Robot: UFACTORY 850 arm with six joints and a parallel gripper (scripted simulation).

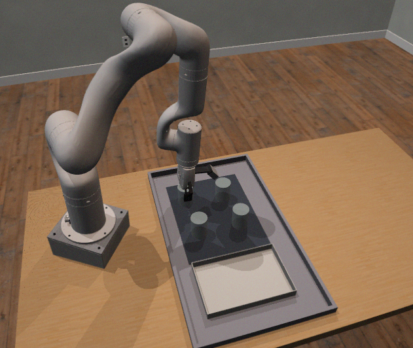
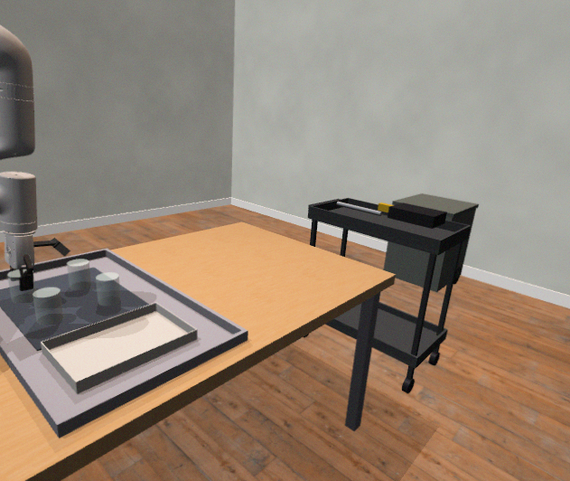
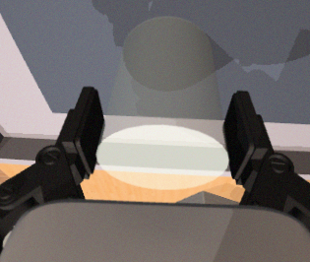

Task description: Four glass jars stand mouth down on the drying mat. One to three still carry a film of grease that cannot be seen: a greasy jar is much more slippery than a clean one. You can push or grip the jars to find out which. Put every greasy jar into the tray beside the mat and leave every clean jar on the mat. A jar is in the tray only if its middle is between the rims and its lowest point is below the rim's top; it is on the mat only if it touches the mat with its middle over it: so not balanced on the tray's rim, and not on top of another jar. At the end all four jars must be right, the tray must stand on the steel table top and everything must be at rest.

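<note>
Reaching down over one jar (image 1: 180, 194) (image 2: 14, 290) (image 3: 162, 158), the tool (image 1: 185, 190) (image 2: 21, 275) (image 3: 163, 107) is standing wide open, just short of all the way. Its two black fingers are sitting on either side of that jar, very near the glass, but I am not able to tell if they are touching it. The tool is not holding anything up.

All four jars are standing upside down on the dark mat (image 1: 214, 245) (image 2: 21, 316) (image 3: 44, 64). A second jar (image 1: 222, 190) (image 2: 78, 275) and a third jar (image 1: 240, 216) (image 2: 107, 290) are standing apart from it, and the fourth jar (image 1: 198, 225) (image 2: 48, 306) is standing nearer the tray (image 1: 236, 284) (image 2: 119, 346).

The tray is lying flat beside the mat, with no jar sitting in it. Both are resting on the grey counter (image 1: 311, 303) (image 2: 68, 410) (image 3: 10, 84).
</note>
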